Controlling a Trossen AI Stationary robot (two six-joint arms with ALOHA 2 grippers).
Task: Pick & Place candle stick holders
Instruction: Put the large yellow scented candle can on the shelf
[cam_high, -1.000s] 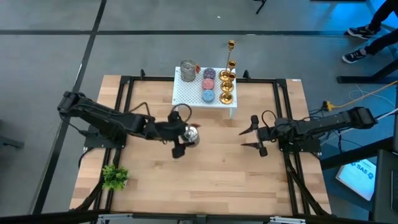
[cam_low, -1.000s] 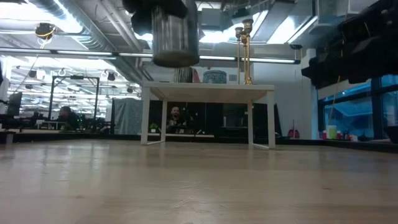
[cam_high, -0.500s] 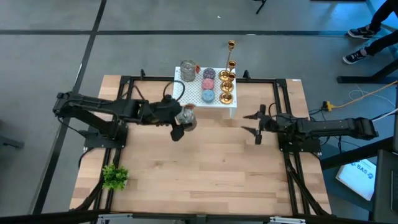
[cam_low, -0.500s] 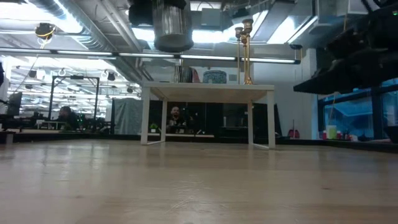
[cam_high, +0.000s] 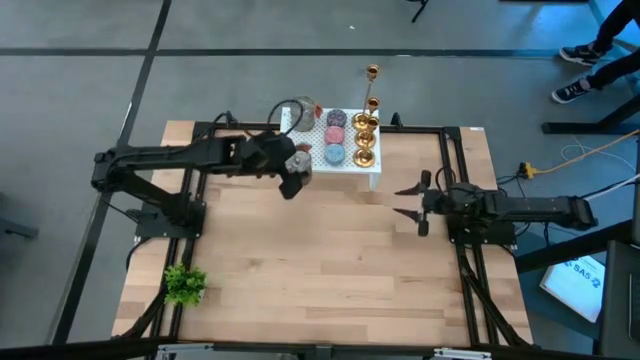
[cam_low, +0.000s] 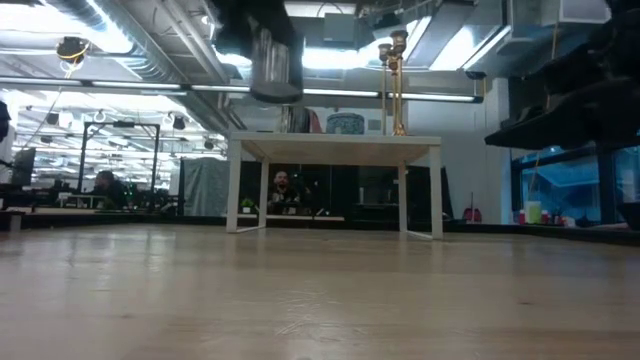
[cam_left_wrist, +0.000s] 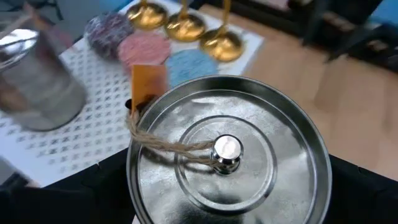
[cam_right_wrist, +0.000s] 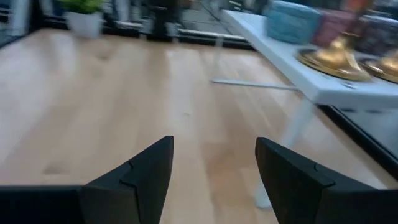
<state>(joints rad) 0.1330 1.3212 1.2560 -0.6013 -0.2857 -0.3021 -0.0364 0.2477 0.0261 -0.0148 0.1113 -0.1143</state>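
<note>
The left tool (cam_high: 291, 172) had carried its tin (cam_left_wrist: 227, 152) toward 12 o'clock, reaching the white shelf (cam_high: 312, 155); its orange tag (cam_left_wrist: 148, 83) was unreadable. The right tool (cam_high: 411, 200) hung wide, empty.

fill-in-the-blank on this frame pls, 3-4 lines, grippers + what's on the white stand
1. The left gripper holds a silver ____ above the white stand's edge.
2. The right gripper is ____ and holds nothing, over bare table.
3. The gold candle holders stand on the stand's ____ side in the high view.
4. A second tin stands at the stand's ____ end in the high view.

Missing words: tin; open; right; left
</note>
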